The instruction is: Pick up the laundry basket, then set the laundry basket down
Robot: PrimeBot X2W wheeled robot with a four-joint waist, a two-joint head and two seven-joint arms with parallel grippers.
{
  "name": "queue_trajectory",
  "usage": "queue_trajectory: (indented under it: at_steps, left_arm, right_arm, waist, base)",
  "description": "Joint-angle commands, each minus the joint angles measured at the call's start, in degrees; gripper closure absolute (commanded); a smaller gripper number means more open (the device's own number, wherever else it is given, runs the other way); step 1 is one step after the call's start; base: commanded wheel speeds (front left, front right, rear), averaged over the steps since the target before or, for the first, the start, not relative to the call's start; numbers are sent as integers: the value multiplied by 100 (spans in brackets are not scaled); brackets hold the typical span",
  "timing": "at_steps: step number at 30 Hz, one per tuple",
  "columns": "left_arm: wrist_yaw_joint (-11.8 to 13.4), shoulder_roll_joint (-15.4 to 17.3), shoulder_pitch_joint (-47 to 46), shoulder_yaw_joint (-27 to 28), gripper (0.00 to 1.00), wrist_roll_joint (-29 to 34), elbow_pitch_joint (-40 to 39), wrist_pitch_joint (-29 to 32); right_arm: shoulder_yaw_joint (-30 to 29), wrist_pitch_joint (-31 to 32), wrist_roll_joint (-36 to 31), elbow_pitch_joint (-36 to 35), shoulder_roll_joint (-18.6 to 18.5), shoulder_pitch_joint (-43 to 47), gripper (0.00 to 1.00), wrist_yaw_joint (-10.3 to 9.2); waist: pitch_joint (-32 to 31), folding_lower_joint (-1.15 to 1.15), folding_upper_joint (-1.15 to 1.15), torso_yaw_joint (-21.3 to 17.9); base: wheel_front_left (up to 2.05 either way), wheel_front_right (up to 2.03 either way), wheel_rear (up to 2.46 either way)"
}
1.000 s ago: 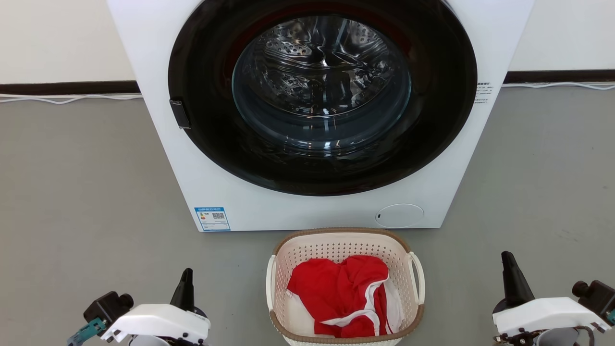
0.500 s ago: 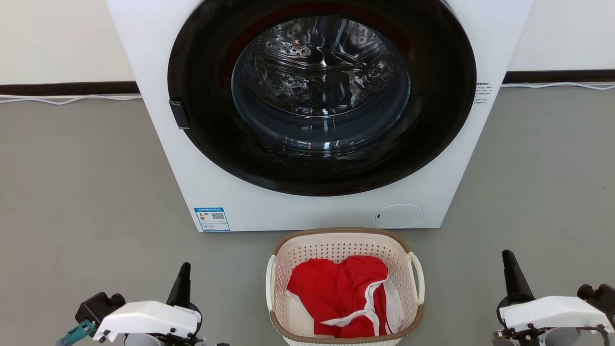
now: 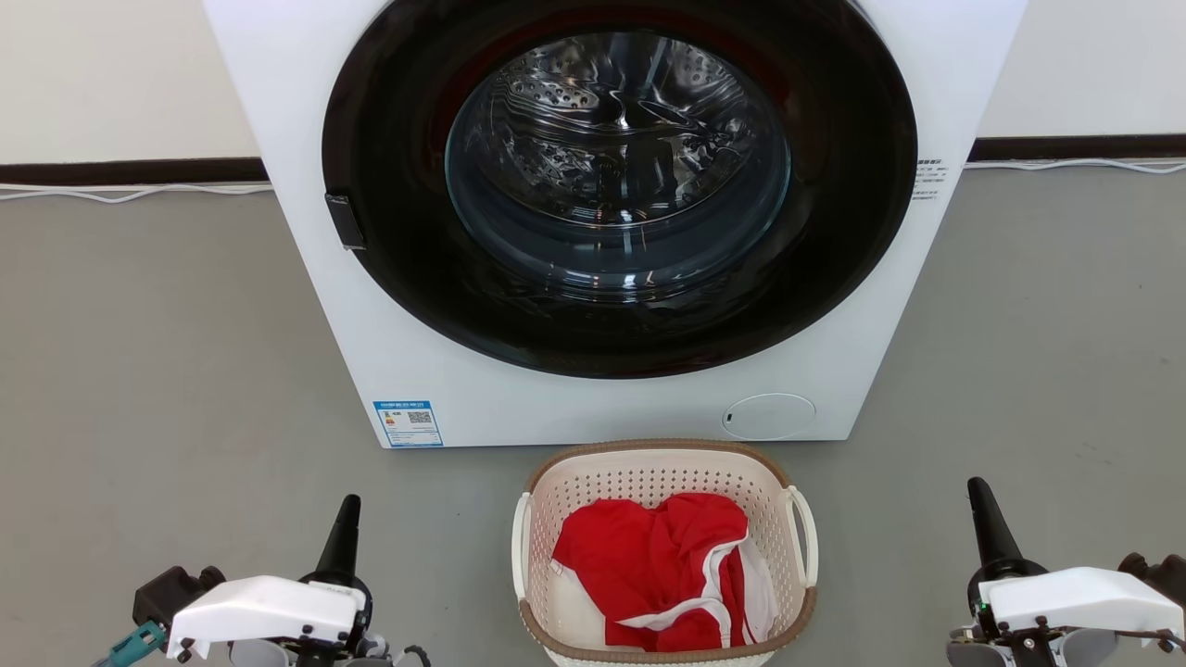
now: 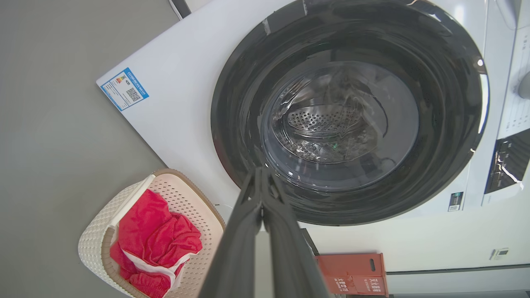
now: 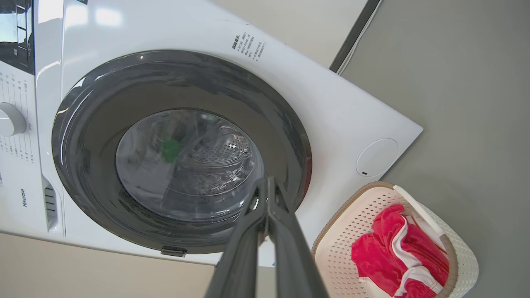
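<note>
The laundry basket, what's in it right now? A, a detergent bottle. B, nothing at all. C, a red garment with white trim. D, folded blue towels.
C: a crumpled red garment with white trim lies inside the laundry basket, which sits on the floor before the washing machine.

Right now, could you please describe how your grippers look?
The left gripper and right gripper each have long, dark, tapering fingers on a white shell with small dark screws. A teal connector sits beside the left shell; a green light dots the right.
</note>
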Motion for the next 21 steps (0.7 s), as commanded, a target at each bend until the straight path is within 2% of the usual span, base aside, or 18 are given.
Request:
queue_trajectory:
  at_steps: [1, 21]
  left_arm:
    - [-110, 65, -141, 174, 100, -196, -207, 67]
    - [-353, 77, -134, 414, 100, -1271, -412, 387]
  right_arm:
    - [74, 74, 231, -210, -29, -217, 100, 30]
    - [72, 347, 1568, -365, -4, -231, 100, 36]
  waist:
    - [-1, 0, 0, -1]
    - [-7, 0, 0, -12]
  base:
    - [0, 0, 0]
    - [0, 0, 0]
